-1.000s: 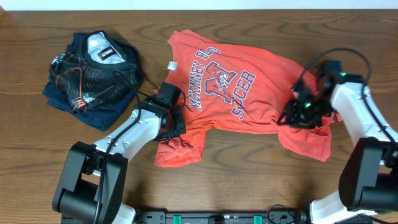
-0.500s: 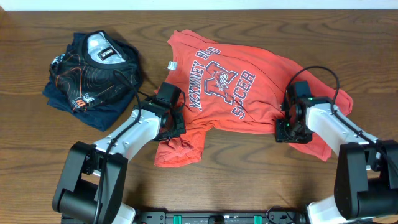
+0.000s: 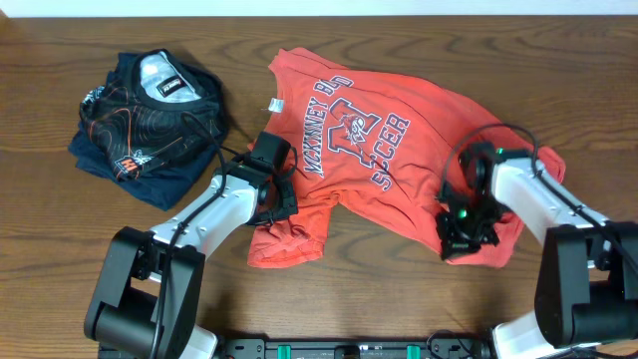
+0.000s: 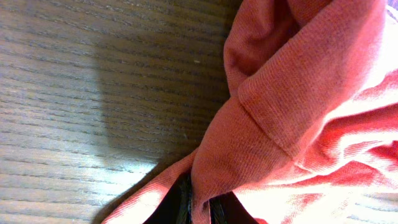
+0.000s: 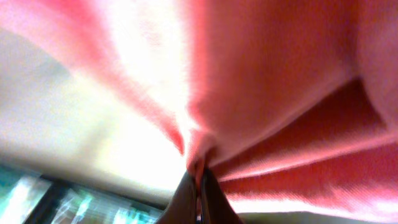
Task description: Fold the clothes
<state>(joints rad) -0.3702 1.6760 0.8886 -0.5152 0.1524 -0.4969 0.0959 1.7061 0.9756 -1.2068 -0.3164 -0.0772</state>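
**Both my tools are pinched onto the red T-shirt**

The wooden surface (image 3: 60, 249) carries everything. The coral-red T-shirt (image 3: 389, 130) lies rumpled across the middle of it, chest lettering facing up. Well off the shirt's collar end sits a bunched navy garment (image 3: 150, 110) with orange line print, apart from the shirt.

My left tool (image 3: 282, 204) is at the shirt's near edge, below the start of the lettering and just above a crumpled flap of red cloth. My right tool (image 3: 461, 239) is at the shirt's opposite end, low on the rumpled hem corner and past the end of the lettering.

From overhead I see where each tool meets the shirt, but the arms hide the jaws. The wrist cameras show them. On the left, a thick fold with a stitched hem rises from between my dark fingers (image 4: 171, 208), which are closed nearly together on it, with bare wood beside the fold. On the right, the picture is blurred and washed out, yet the fingers (image 5: 186, 199) are plainly closed tight, with a thin pleat of red cloth fanning out from between them.
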